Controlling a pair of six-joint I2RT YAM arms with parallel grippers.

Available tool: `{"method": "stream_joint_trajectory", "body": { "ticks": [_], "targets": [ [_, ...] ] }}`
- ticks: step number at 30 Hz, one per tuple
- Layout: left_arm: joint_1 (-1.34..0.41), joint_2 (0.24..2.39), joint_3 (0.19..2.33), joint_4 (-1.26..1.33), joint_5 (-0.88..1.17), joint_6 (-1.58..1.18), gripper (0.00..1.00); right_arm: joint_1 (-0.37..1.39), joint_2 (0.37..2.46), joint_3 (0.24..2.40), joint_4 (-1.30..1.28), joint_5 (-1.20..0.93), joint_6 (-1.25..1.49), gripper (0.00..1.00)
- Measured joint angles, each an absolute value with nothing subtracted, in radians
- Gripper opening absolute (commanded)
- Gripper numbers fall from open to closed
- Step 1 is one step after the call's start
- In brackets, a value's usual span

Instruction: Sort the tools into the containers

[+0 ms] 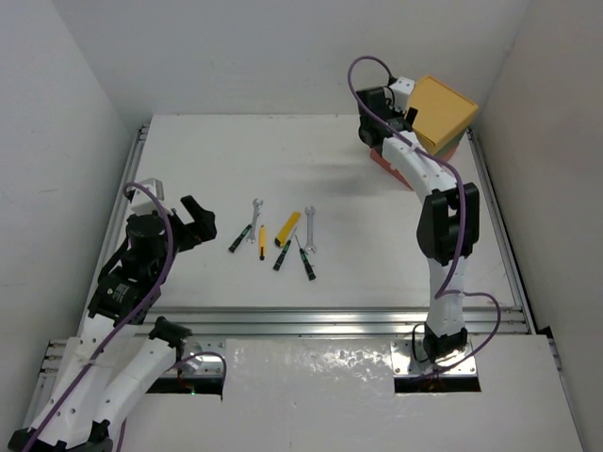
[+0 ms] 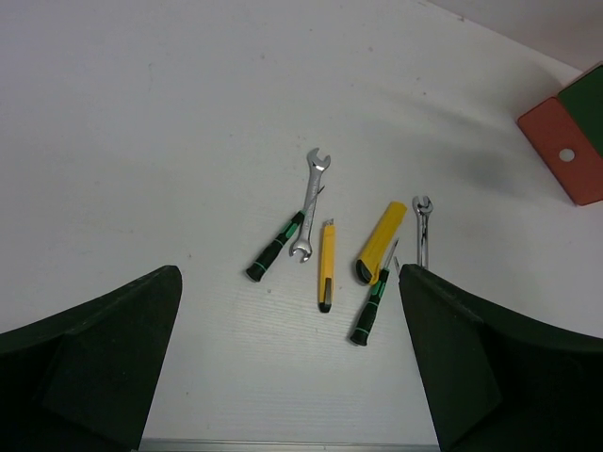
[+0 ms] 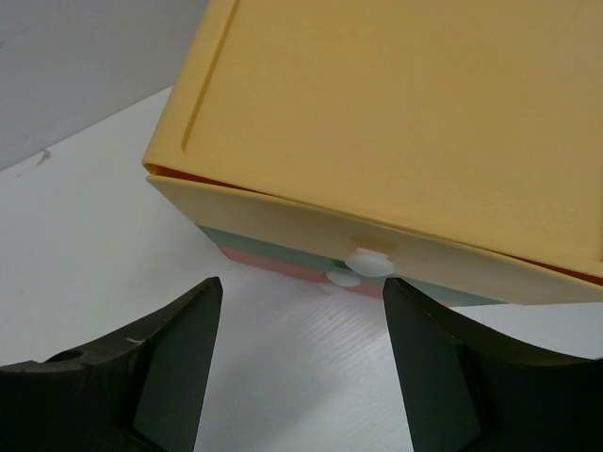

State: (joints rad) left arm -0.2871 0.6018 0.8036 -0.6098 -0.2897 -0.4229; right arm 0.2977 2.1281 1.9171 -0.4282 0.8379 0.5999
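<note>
Presently at the drawers, nothing sorted yet

Shows all seven tools (image 1: 287,229) lying loose mid-table, well apart from the containers (image 1: 441,113) at the far right corner. Puts the right gripper (image 3: 301,282) just before the white knob (image 3: 369,261) of the yellow drawer (image 3: 283,218), jaws spread, nothing held. Sets the left gripper (image 1: 198,221) near the tools, likewise parted and empty. Looks like the drawer-opening step. Calls next for closing squarely on that small knob and pulling straight out, without dragging the containers along.
</note>
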Motion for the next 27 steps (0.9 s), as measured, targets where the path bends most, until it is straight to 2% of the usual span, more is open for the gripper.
{"method": "stream_joint_trajectory", "body": {
  "ticks": [18, 27],
  "targets": [
    [-0.287, 0.586, 0.803, -0.609, -0.282, -0.423, 1.00, 0.297, 2.132, 1.903, -0.420, 0.938, 0.567, 0.67],
    [-0.288, 0.586, 0.803, -0.609, -0.279, -0.423, 1.00, 0.283, 2.161, 1.916, -0.400, 0.958, 0.550, 0.58]
  ]
}}
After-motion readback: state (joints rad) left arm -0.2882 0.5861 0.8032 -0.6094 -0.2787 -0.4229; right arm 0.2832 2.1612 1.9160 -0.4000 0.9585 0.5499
